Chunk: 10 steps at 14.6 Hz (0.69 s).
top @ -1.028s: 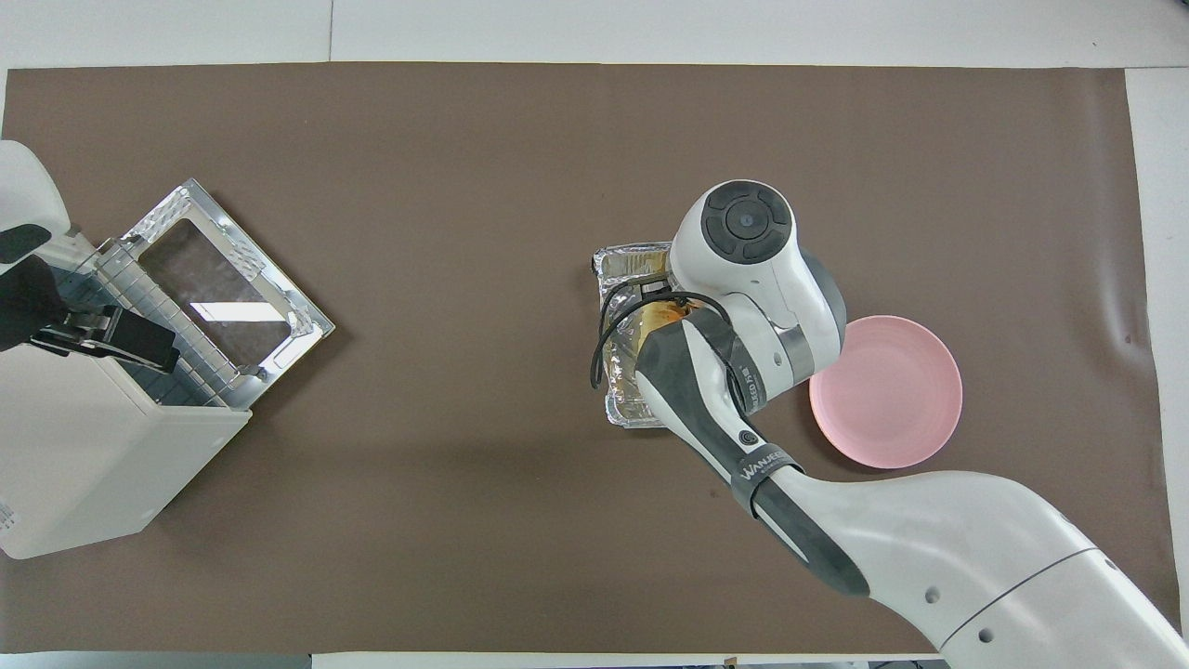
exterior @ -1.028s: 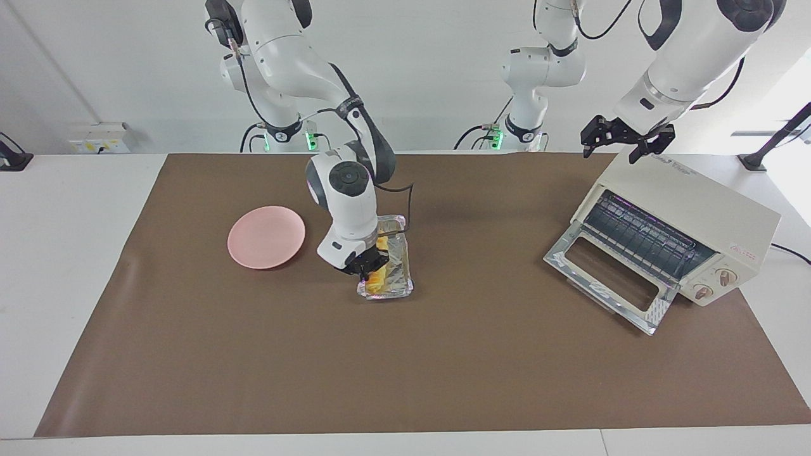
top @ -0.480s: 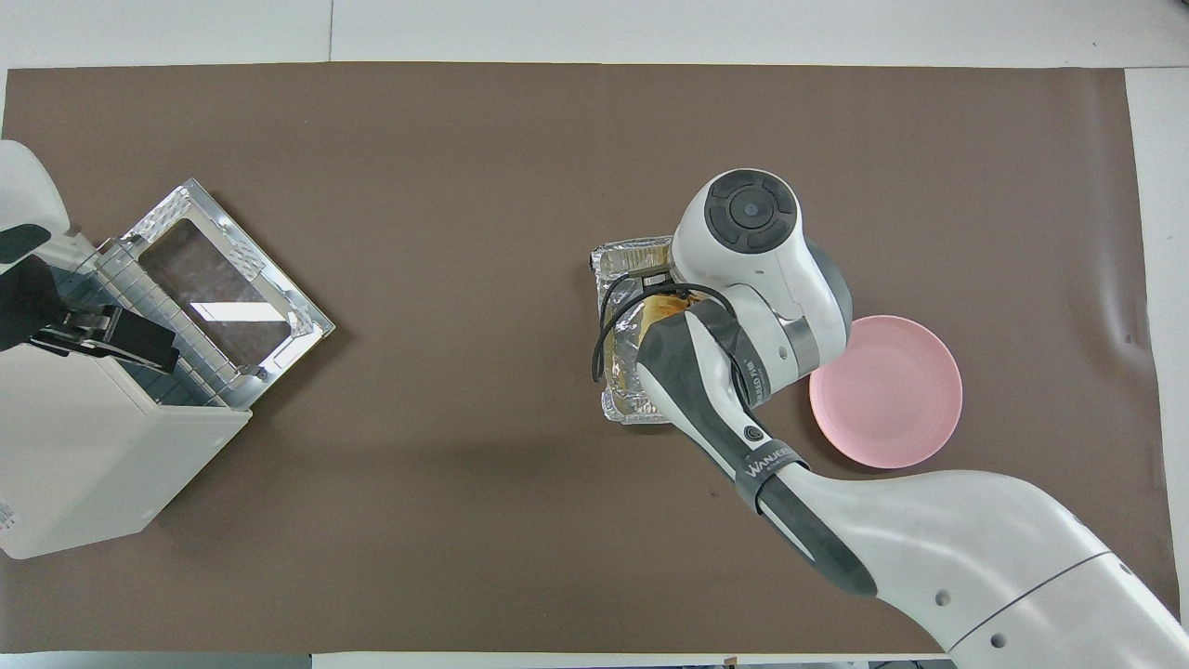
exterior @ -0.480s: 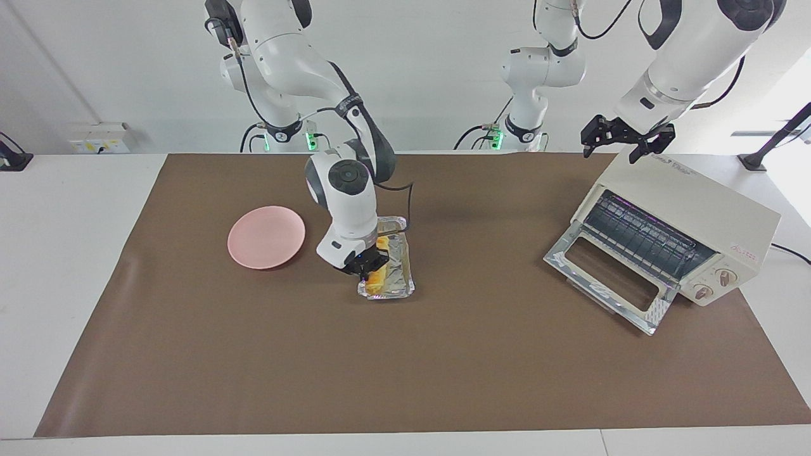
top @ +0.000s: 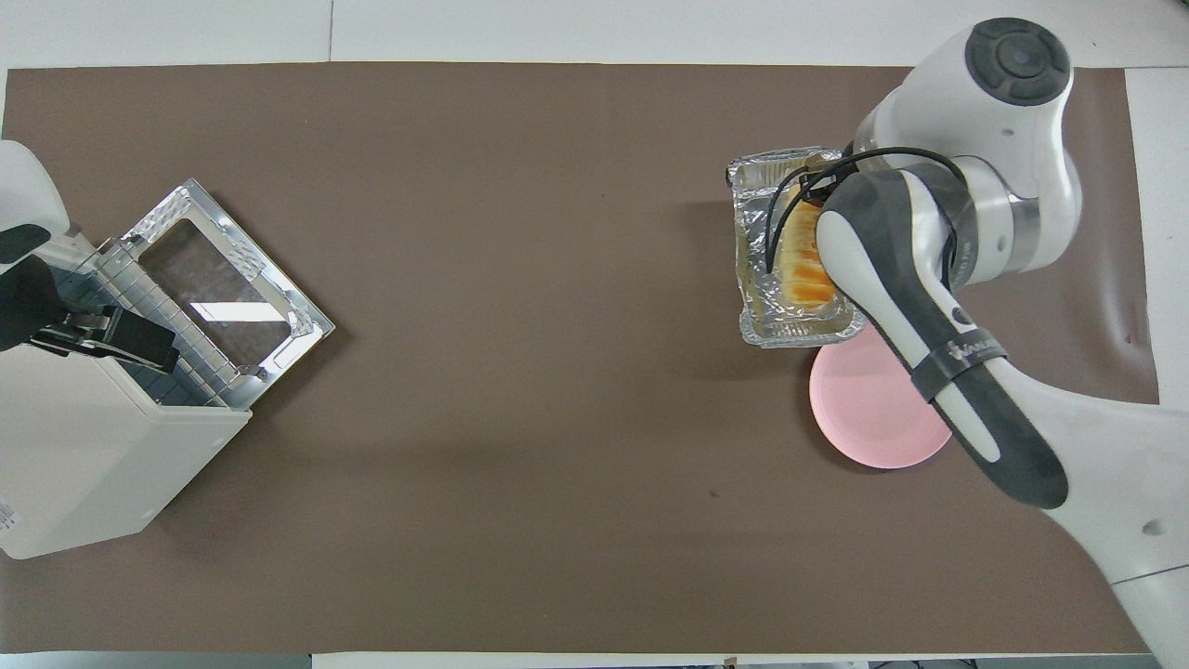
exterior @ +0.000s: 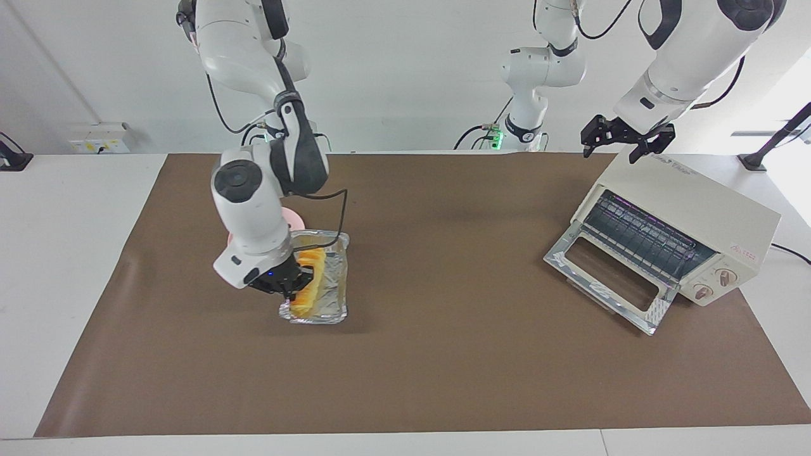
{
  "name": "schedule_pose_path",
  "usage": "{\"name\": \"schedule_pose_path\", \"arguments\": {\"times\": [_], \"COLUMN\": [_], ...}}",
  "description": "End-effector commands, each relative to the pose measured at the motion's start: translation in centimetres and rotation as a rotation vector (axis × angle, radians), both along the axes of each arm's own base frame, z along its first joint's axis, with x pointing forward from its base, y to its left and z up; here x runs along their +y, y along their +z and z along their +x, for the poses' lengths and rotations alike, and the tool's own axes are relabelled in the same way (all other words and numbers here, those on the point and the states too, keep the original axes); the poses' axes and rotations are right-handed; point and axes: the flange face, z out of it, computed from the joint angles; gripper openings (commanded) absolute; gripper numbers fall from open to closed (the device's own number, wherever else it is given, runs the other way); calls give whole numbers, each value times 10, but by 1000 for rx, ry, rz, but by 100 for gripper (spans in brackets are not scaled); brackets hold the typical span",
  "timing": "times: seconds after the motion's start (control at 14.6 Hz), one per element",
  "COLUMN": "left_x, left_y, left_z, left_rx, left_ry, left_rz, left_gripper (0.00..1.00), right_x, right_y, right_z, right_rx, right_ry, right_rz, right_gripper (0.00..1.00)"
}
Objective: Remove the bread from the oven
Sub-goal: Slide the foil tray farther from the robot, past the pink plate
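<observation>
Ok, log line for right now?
right claw: shut on foil tray, over plate edge | bread: in tray | left claw: open, waiting over oven | oven: door down

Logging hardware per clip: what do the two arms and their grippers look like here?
Both arms are glossy white with dark grey joint sections and round dark caps. The right arm carries a looping black cable and white lettering on a grey link. The right gripper and left gripper are black.

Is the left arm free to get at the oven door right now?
Probably yes: the left tool hangs open over the oven, the dropped door lies bare, and the right tool, shut on the foil tray, is toward the right arm's end.
</observation>
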Motion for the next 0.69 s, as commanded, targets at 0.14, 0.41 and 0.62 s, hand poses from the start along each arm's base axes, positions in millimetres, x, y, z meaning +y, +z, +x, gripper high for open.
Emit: {"name": "schedule_pose_path", "arguments": {"times": [0.14, 0.41, 0.62], "left_x": [3, 3, 3], "left_y": [5, 5, 5], "left_z": [-3, -3, -3], "left_rx": [-15, -15, -13], "left_ry": [14, 14, 14], "left_rz": [-10, -10, -10], "left_gripper": [100, 100, 100], "right_x": [-77, -105, -105], "right_y": [-27, -36, -34], "right_z": [42, 61, 66], "right_rx": [-29, -53, -103], "right_ry": [-4, -9, -21], "right_rz": [61, 62, 92], "right_gripper": [0, 0, 0]}}
